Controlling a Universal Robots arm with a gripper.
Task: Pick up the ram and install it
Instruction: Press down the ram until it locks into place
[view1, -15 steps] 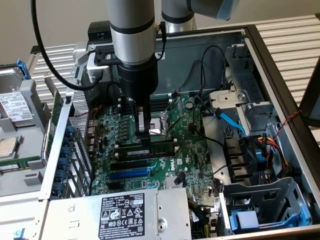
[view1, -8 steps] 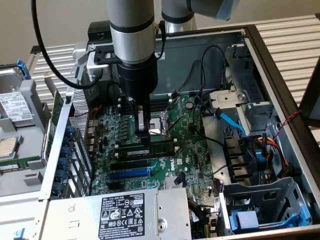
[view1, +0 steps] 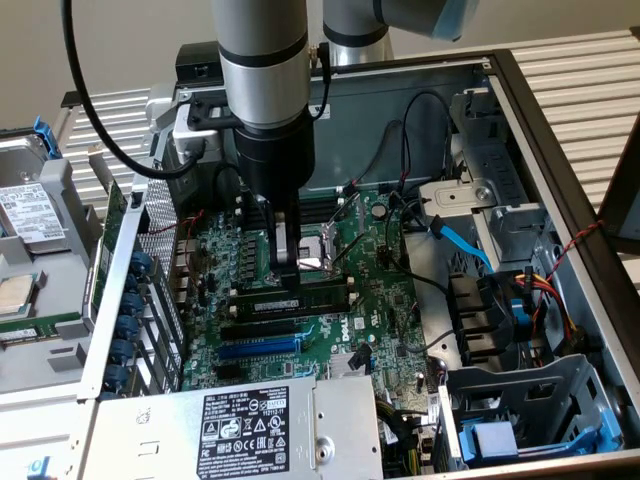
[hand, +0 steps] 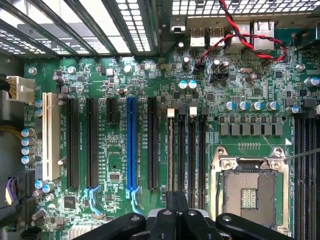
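Observation:
The ram (view1: 312, 296), a long dark stick with a small white label, stands on edge in a memory slot on the green motherboard (view1: 380, 300), inside the open computer case. My gripper (view1: 287, 272) reaches straight down over it, fingers shut, tips at the stick's top edge near its middle. In the wrist view the ram (hand: 170, 150) appears edge-on as a thin pale line in the slot nearest the black expansion slots. The shut gripper (hand: 175, 202) sits directly over that line. Nothing is clamped between the fingers.
Other black memory slots (hand: 192, 150) lie beside the CPU socket (hand: 248, 192). A blue expansion slot (hand: 131, 145) and black ones run parallel. Red and black wires (hand: 240, 30) cross near the rear ports. A power supply (view1: 250, 430), drive cage (view1: 520, 420) and blue cable (view1: 460, 245) crowd the case.

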